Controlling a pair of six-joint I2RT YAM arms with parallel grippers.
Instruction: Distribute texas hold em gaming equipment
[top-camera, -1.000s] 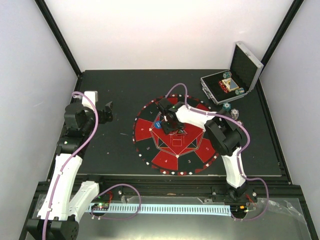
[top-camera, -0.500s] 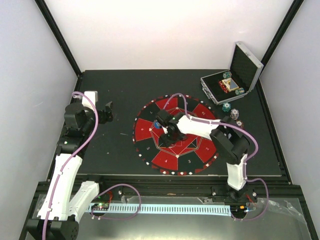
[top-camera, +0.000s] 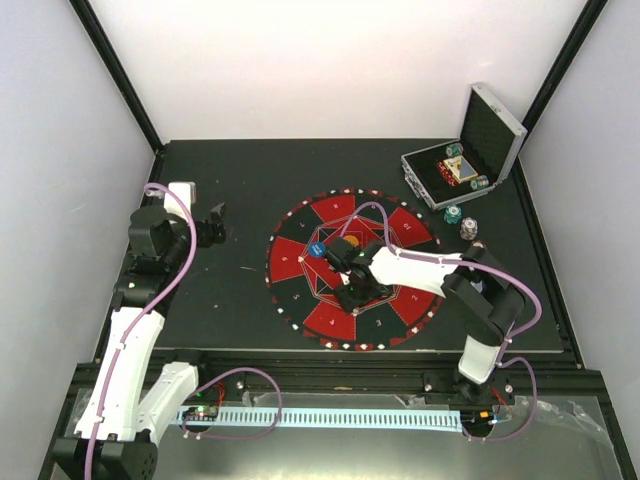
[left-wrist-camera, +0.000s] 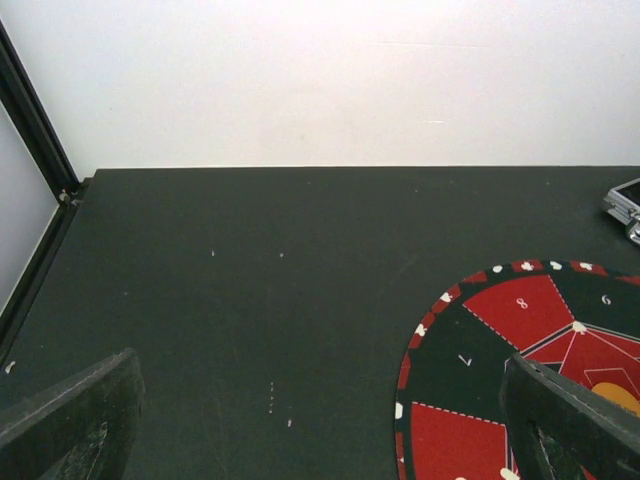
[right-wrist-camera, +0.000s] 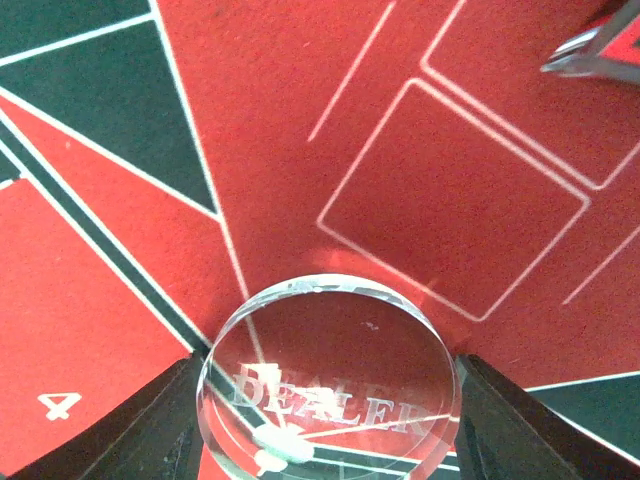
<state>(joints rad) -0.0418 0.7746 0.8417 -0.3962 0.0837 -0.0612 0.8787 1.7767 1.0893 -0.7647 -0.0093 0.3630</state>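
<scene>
A clear round disc engraved "DEALER" (right-wrist-camera: 330, 350) sits between the black fingers of my right gripper (right-wrist-camera: 330, 400), which is shut on it just above the red-and-black mat (right-wrist-camera: 450, 190). In the top view that gripper (top-camera: 352, 287) hangs over the mat's middle. A blue marker disc (top-camera: 314, 251) and an orange one (top-camera: 350, 241) lie on the mat behind it. Three small chip stacks (top-camera: 453, 214) stand on the table near the case. My left gripper (top-camera: 215, 225) is open over bare table at the left, its fingers (left-wrist-camera: 70, 425) wide apart with nothing between them.
The silver hinged case (top-camera: 480, 135) stands open at the back right with more chips and cards inside. The round mat (top-camera: 300, 270) fills the table's middle, and its left edge (left-wrist-camera: 480, 340) shows in the left wrist view. Walls close in on both sides.
My right arm has swung over the mat's middle toward the front, carrying the clear disc. The orange disc is now uncovered. The left arm has not moved.
</scene>
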